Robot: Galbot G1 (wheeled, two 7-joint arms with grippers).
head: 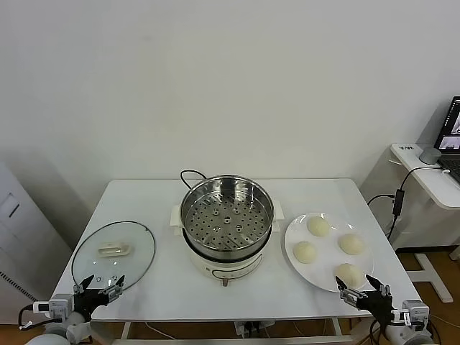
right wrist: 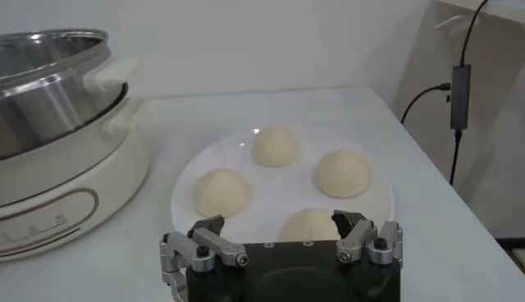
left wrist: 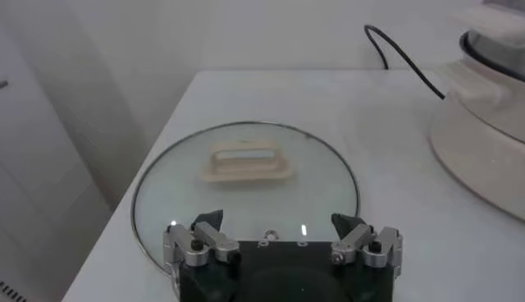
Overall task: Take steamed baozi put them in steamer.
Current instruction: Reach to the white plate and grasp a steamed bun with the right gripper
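Several cream-white baozi lie on a white plate [head: 328, 249] right of the steamer; the nearest one [head: 349, 274] [right wrist: 310, 226] lies just beyond my right gripper [head: 363, 291] [right wrist: 279, 221], which stands open at the table's front right edge, holding nothing. The other baozi [right wrist: 275, 146] [right wrist: 343, 173] [right wrist: 221, 192] lie farther back on the plate. The steel steamer [head: 227, 215] [right wrist: 57, 123] stands mid-table on its cream base, perforated tray bare. My left gripper [head: 100, 285] [left wrist: 276, 221] is open at the front left edge, beside the glass lid.
A round glass lid [head: 113, 251] [left wrist: 246, 176] with a white handle lies flat at the table's front left. The steamer's black cord [head: 188, 175] runs off its back. A side desk [head: 424, 169] with a laptop and cables stands to the right of the table.
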